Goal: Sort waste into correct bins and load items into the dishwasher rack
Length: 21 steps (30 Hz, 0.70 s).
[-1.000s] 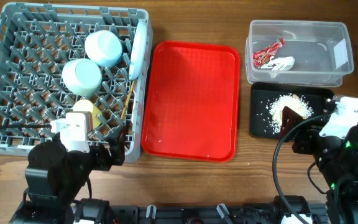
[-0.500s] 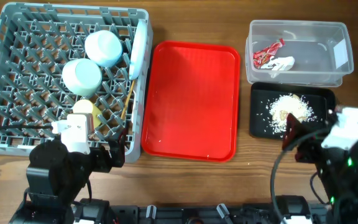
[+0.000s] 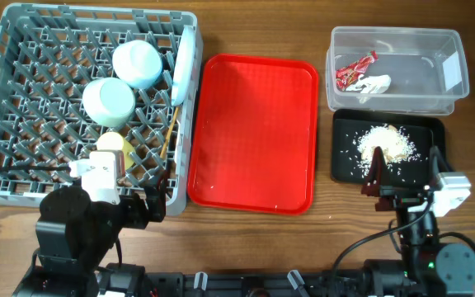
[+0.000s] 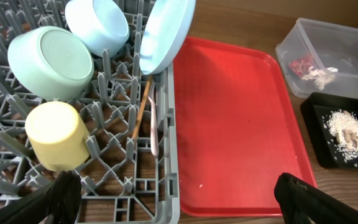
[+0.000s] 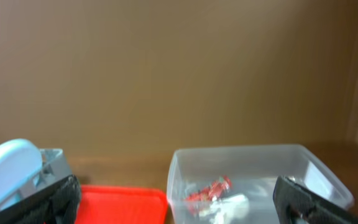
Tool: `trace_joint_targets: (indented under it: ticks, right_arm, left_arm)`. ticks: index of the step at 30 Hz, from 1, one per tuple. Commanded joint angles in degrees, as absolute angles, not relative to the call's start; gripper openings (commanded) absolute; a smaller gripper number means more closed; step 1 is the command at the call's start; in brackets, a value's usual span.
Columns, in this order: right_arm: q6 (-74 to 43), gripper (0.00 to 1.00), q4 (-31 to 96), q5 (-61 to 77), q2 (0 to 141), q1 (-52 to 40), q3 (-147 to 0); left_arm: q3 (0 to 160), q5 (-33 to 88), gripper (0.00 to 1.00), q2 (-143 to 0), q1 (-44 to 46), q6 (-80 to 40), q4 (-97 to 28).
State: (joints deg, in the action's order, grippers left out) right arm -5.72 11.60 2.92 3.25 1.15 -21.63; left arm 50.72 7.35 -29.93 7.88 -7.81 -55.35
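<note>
The grey dishwasher rack (image 3: 97, 11) at the left holds a light blue bowl (image 3: 138, 63), a pale green bowl (image 3: 108, 101), a yellow cup (image 3: 112, 147), a light blue plate (image 3: 185, 62) on edge and chopsticks (image 3: 170, 132). The clear tub (image 3: 435, 41) holds the red-and-white wrapper (image 3: 355, 70) and the white napkin (image 3: 375, 83). The black tray (image 3: 345, 165) holds rice scraps (image 3: 382, 142). My left gripper (image 4: 182, 199) is open and empty over the rack's front right corner (image 4: 173, 155). My right gripper (image 5: 179, 202) is open and empty, raised near the black tray's front edge, facing the tub (image 5: 253, 168).
The flat red serving tray (image 3: 254, 132) lies between the rack and the bins and holds no objects. A thin pale utensil handle (image 4: 153, 127) lies beside the chopsticks (image 4: 143, 109) in the rack. Bare wooden table runs along the front edge.
My right arm has tilted upward. The rice pile is now uncovered. The left arm has not moved.
</note>
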Motion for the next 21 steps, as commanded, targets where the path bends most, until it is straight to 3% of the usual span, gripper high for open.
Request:
trace_joint_targets:
  ticks: [1,14,21]
  right_arm:
    - [-6.59,1.00,4.54,3.18,0.19,-0.01,-16.16]
    - [-6.09,1.00,-18.79,0.91,0.19,-1.17,-0.60]
    - [-6.02,1.00,-8.60,2.33,0.16,-1.17,-0.30]
  left_arm:
    - [50.50,7.88,1.00,-29.69,8.14,-8.32,-55.35]
    - [50.50,7.88,1.00,-29.69,8.14,-8.34,-55.35]
    - [50.50,7.88,1.00,-29.69,8.14,-8.34,-55.37]
